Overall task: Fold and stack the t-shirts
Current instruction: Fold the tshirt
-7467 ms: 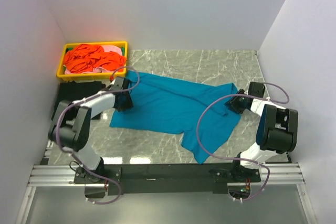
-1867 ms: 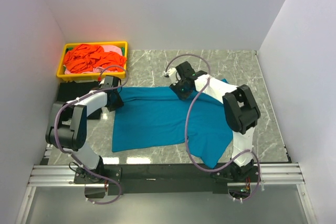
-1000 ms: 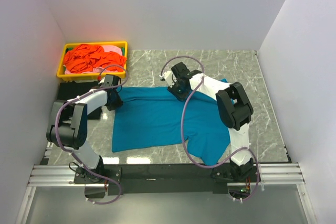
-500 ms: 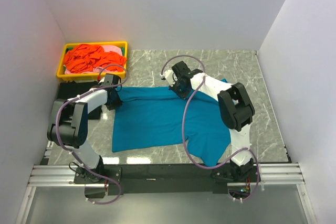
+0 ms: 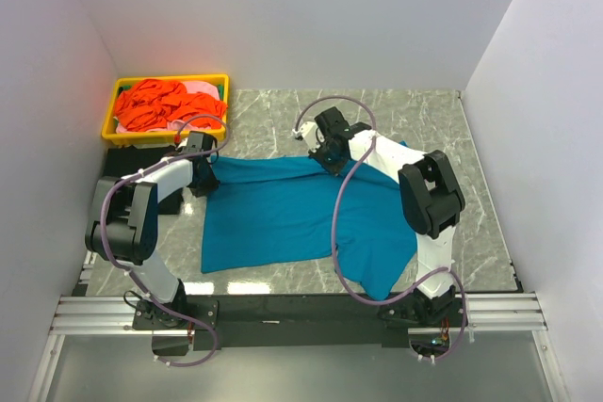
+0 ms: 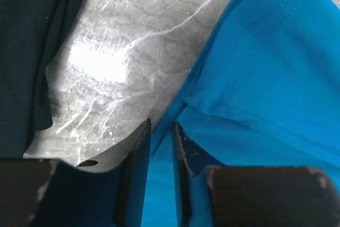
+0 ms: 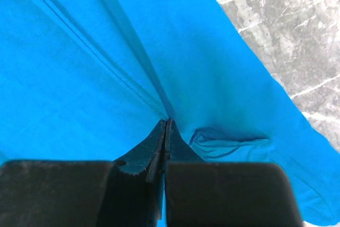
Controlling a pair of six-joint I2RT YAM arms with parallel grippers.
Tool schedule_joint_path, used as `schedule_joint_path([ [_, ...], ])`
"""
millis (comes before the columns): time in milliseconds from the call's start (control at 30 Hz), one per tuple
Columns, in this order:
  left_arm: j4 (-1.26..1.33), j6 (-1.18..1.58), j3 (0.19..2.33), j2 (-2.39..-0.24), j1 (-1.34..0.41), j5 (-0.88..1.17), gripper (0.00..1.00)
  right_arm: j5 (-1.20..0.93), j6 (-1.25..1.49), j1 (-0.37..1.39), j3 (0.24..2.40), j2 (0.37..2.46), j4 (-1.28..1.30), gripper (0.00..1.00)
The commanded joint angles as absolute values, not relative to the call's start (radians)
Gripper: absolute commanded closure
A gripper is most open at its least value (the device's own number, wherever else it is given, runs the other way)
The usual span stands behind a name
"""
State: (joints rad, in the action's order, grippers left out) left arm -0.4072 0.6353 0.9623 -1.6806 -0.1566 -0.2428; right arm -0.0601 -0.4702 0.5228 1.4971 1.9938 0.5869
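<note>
The large teal-blue t-shirt [image 5: 283, 218] lies spread on the marble table [image 5: 405, 115]. My left gripper [image 5: 203, 174] is at its far left corner; in the left wrist view the jaws [image 6: 161, 126] stand narrowly apart with the shirt's edge [image 6: 255, 78] between them. My right gripper [image 5: 332, 161] is at the middle of the shirt's far edge, shut on a pinch of the cloth [image 7: 106, 67]; creases run out from its tips [image 7: 166, 122]. A black shirt [image 5: 127, 168] lies flat at the left, also in the left wrist view [image 6: 21, 51].
A yellow tray [image 5: 170, 79] at the far left corner holds orange-red shirts [image 5: 155, 105] and a pink one [image 5: 200, 89]. White walls close the table on three sides. The arm bases stand on the rail [image 5: 301, 308] at the near edge.
Since 7.5 s ago the right gripper has gone from the shirt's right side to its far middle edge, and the shirt is drawn narrower. In the last half second it shifted slightly right.
</note>
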Motion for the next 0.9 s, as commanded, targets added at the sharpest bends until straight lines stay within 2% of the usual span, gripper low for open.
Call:
schedule_joint_path([
  [0,-0.433,0.627,0.974,-1.706,-0.149,-0.256,0.72,-0.049,-0.485,0.512,1.482,1.937,0.574,1.0],
  [167,-0.431,0.634,0.974,-1.7,-0.146,-0.253,0.7,-0.052,-0.486,0.511,1.454,1.944,0.557,1.0],
  [400,-0.381,0.669,0.942,-1.605,-0.126,-0.215,0.49,-0.067,-0.485,0.511,1.45,1.96,0.545,1.0],
  [533,-0.321,0.709,0.934,-1.556,-0.109,-0.127,0.45,-0.075,-0.485,0.509,1.454,1.967,0.541,1.0],
  [667,-0.287,0.718,0.969,-1.587,-0.109,-0.08,0.45,-0.078,-0.485,0.511,1.465,1.968,0.54,1.0],
  [867,-0.265,0.735,1.011,-1.666,-0.109,-0.049,0.55,-0.08,-0.485,0.508,1.468,1.974,0.54,1.0],
])
